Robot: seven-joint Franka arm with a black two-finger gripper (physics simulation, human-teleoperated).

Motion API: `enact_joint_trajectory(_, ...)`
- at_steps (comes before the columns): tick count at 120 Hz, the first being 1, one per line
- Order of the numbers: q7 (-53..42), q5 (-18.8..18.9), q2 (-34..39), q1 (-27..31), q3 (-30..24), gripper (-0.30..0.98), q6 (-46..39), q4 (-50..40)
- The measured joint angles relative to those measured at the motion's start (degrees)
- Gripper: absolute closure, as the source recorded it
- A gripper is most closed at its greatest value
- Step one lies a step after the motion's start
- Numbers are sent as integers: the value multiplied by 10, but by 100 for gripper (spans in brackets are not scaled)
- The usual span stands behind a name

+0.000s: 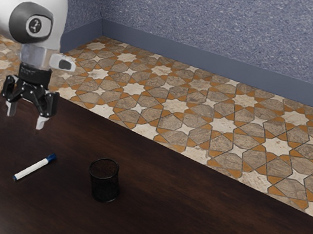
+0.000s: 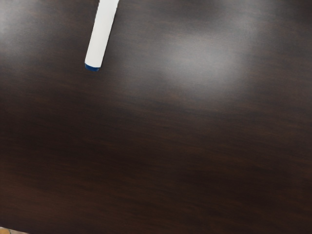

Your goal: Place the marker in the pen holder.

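White marker (image 2: 101, 36) has one end cut off in the wrist view; the pincer (image 1: 24, 119) gapes.

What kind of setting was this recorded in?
Probably a plain simulated room: blue-grey speckled walls, a floor of star-patterned tiles, and a dark wooden table beside the robot arm.

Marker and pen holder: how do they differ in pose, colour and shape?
The marker lies on its side; the pen holder stands upright.
The marker is white with blue ends; the pen holder is black.
The marker is a slim stick; the pen holder is a wider, open-topped cup.
Both rest on the dark table.
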State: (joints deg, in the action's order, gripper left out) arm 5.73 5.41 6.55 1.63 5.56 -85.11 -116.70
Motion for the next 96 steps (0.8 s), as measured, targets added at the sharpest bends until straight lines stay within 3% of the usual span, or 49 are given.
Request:
enact_joint_trajectory(16,-11,-4,21,-10,-11,0,-37,50)
enact_joint_trajectory(28,-16,-31,-16,-19,14,0,-87,-46)
enact_joint_trajectory(45,-62,-9,-103,18,30,0,-237,-99)
enact_joint_trajectory(54,-90,-4,-128,9,31,0,-322,-113)
enact_joint_trajectory(76,-155,5,-151,-10,39,0,-475,-139)
enact_joint_trajectory(96,-213,-1,-152,-3,80,0,-535,-159)
